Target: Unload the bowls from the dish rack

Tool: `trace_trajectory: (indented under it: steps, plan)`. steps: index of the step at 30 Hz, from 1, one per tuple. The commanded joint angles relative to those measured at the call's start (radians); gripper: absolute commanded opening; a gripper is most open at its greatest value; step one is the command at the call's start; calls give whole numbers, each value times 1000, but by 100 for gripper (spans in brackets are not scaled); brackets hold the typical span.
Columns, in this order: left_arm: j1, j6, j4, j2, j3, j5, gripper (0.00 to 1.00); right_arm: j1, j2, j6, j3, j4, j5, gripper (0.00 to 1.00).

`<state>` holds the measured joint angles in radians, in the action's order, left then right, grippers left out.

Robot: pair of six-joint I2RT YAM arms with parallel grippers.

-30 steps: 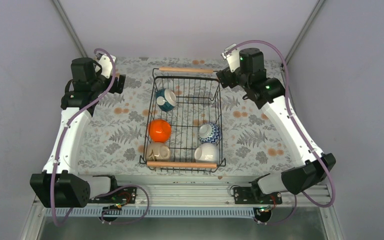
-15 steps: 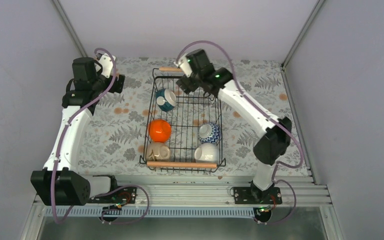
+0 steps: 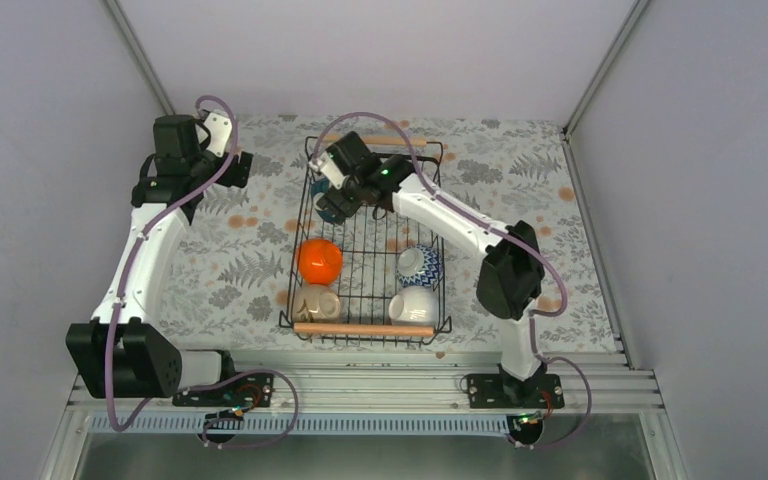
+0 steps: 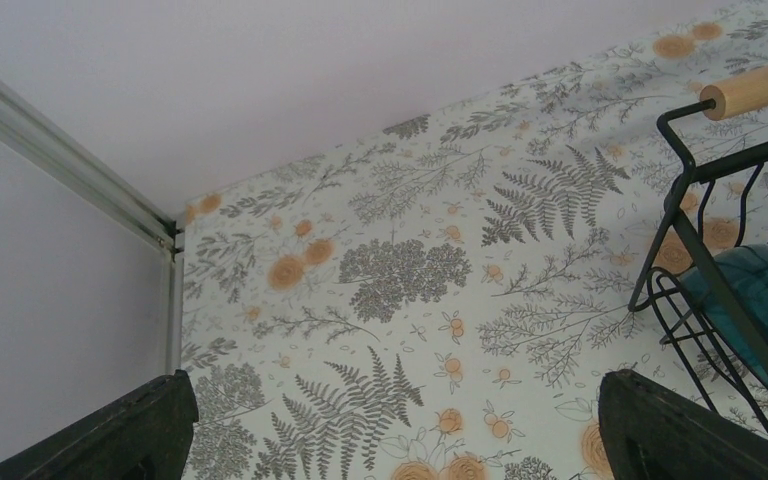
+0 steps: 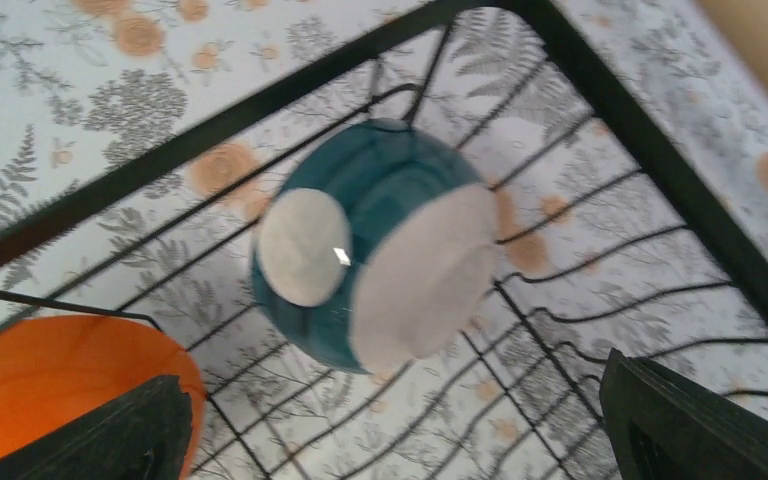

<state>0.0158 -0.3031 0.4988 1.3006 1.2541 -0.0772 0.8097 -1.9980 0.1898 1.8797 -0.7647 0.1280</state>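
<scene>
The black wire dish rack [image 3: 438, 300] with two wooden handles stands mid-table. In it are an orange bowl [image 3: 319, 261], a beige bowl [image 3: 316, 302], a blue-and-white bowl [image 3: 419, 266] and a white bowl [image 3: 413, 305]. The teal bowl [image 5: 370, 245] lies on its side in the far-left corner, mostly hidden in the top view by my right gripper [image 3: 335, 203]. My right gripper [image 5: 390, 430] is open and empty just above the teal bowl, with the orange bowl [image 5: 50, 390] beside its left finger. My left gripper [image 3: 235, 168] is open and empty over the cloth, left of the rack.
A floral tablecloth [image 3: 230, 260] covers the table. The left wrist view shows the rack's corner [image 4: 695, 270], a wooden handle end [image 4: 760, 85] and the teal bowl [image 4: 760, 300] behind the wires. Grey walls and metal frame posts [image 4: 70, 150] close in the back and sides.
My right arm has swung from the rack's far-right side leftward over the rack, ending above the teal bowl. The left arm has barely moved. The bowls stay in place.
</scene>
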Motion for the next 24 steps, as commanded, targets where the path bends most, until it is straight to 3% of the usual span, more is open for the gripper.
trace_trajectory:
  steps: [1,10,14,24]
  plan:
    - [4,2,-18,-6,-6,-12,100,49,-57,-61,31,26,-12,100]
    - [4,-4,-18,-40,-35,12,100,81,-87,-148,-40,221,145,100]
    - [4,-12,-22,-56,-57,13,100,93,-132,-164,1,217,226,100]
    - [4,-14,-20,-52,-35,-5,100,112,-199,-184,-10,217,215,100]
